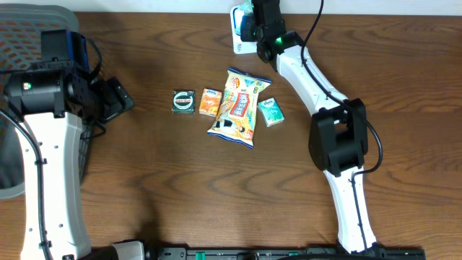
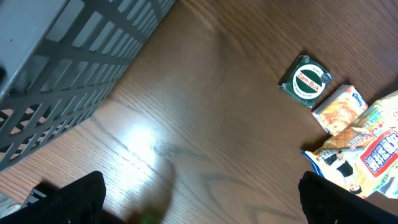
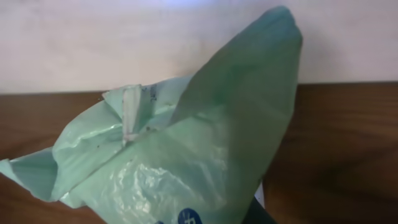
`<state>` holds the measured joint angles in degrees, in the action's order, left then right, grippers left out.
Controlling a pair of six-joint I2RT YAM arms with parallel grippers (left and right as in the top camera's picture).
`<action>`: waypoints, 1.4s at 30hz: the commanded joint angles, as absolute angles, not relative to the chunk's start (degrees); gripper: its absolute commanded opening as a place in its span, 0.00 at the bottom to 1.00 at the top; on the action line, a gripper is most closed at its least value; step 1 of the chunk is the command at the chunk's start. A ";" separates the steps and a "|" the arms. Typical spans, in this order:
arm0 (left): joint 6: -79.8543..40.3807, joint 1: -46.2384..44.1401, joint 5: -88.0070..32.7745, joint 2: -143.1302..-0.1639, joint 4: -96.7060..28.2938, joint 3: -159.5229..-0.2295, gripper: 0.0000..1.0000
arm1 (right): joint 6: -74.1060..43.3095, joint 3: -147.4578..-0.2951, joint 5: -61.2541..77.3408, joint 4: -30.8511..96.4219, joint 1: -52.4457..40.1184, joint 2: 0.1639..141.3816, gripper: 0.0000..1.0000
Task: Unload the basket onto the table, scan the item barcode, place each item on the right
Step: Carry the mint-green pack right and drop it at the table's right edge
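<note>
Green plastic packet (image 3: 186, 155) sits pinched in my right gripper (image 1: 247, 27), top centre; left gripper (image 1: 117, 100) hangs wide open. I'd twist it slowly till the barcode shows.

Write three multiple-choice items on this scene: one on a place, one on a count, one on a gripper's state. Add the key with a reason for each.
1. Which item lies nearest the left gripper?
A. snack bag
B. teal packet
C. dark green box

2. How many items lie in the central cluster?
A. two
B. four
C. six

3. The right gripper is:
A. shut on the pale green packet
B. open and empty
C. out of view

Key:
1 C, the dark green box ends the row on that gripper's side.
2 B, there are the box, the orange packet, the snack bag and the teal packet.
3 A, the held packet fills the right wrist view.
</note>
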<state>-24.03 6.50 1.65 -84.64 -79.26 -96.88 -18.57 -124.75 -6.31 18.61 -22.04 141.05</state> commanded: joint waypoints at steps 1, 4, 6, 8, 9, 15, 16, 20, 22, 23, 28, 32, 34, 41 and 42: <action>-24.32 6.63 1.98 -85.03 -79.44 -96.60 0.98 | -17.78 -125.36 -3.79 18.02 -22.00 142.26 0.01; -24.32 6.63 1.98 -85.03 -79.44 -96.60 0.98 | -18.26 -125.54 -3.92 16.95 -21.74 142.08 0.01; -24.32 6.63 1.98 -85.03 -79.44 -96.60 0.98 | -18.22 -125.80 -4.12 17.12 -21.26 141.56 0.01; -24.32 6.63 1.98 -85.03 -79.44 -96.60 0.98 | -18.46 -125.86 -6.04 17.56 -20.21 140.25 0.01; -24.32 6.63 1.98 -85.03 -79.44 -96.60 0.98 | -18.44 -125.86 -6.81 17.78 -19.46 139.31 0.01; -24.32 6.63 1.96 -85.03 -79.44 -96.60 0.97 | -17.50 -125.86 -7.60 25.71 -11.49 132.31 0.01; -24.32 6.63 1.98 -85.03 -79.44 -96.60 0.98 | -17.52 -125.86 -7.86 28.16 -9.45 131.33 0.01; -24.32 6.63 1.98 -85.03 -79.44 -96.60 0.98 | -17.50 -125.86 -11.11 39.72 -1.28 129.40 0.01; -24.32 6.63 1.98 -85.03 -79.44 -96.60 0.97 | -17.52 -125.86 -14.76 45.71 2.55 129.32 0.01; -24.32 6.63 1.98 -85.03 -79.44 -96.60 0.98 | -17.54 -125.86 -16.47 48.45 4.43 129.36 0.01; -24.32 6.63 1.98 -85.03 -79.44 -96.60 0.98 | -17.54 -125.82 -19.99 58.46 14.70 130.47 0.01; -24.32 6.63 1.98 -85.03 -79.44 -96.60 0.98 | -17.61 -125.75 -19.46 60.20 22.28 130.87 0.01; -24.32 6.63 1.96 -85.03 -79.44 -96.60 0.98 | -18.00 -125.75 -18.87 59.83 25.12 130.89 0.04; -24.32 6.63 1.98 -85.03 -79.44 -96.60 0.98 | -18.46 -125.75 -5.85 57.23 31.53 131.68 0.13; -24.32 6.63 1.98 -85.03 -79.44 -96.60 0.98 | -18.44 -125.75 -4.56 57.14 31.68 132.03 0.22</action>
<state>-24.03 6.50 1.65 -84.64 -79.26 -96.88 -18.04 -125.51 -12.03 57.54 31.48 130.87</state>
